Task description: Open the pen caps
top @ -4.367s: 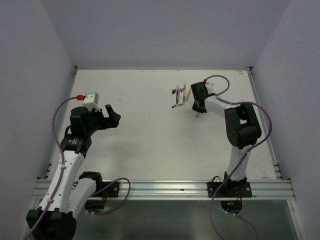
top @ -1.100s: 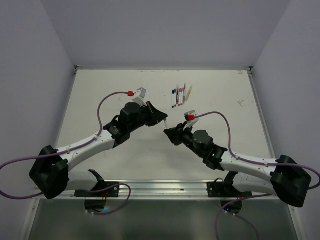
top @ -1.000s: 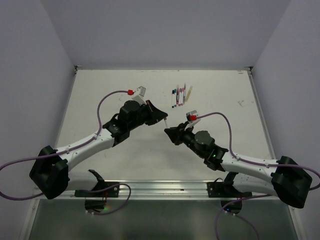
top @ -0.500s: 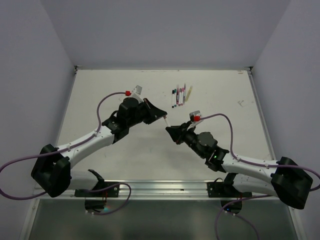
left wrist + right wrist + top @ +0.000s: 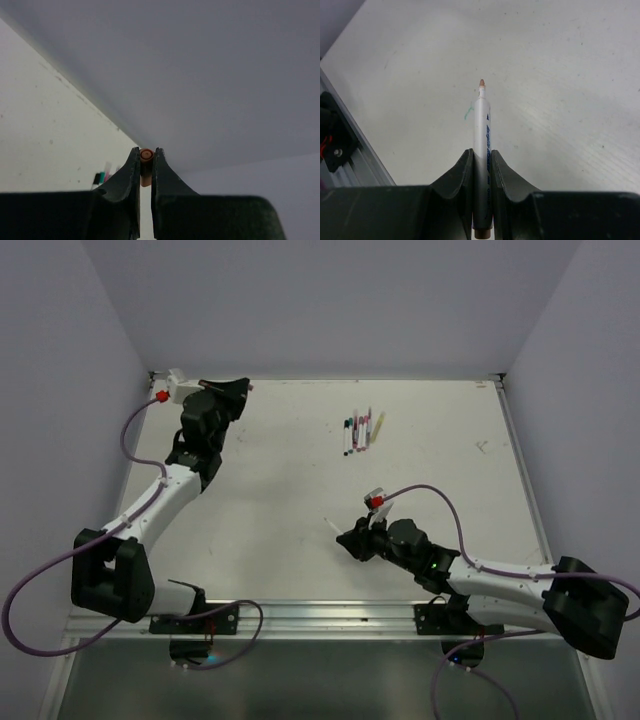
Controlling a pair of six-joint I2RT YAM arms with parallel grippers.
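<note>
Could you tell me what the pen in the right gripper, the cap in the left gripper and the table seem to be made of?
Pen: likely plastic, smooth white barrel with blue print.
Cap: probably plastic, orange-red with a moulded ring on its end.
Table: unclear; matte white with scuffs and specks.

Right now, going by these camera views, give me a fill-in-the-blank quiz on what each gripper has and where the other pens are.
1. The left gripper pinches a small orange pen ___.
2. The bare-tipped pen in the right gripper has a ___ barrel.
3. The spare pens lie grouped near the table's ___ edge.
Missing words: cap; white; far.
</note>
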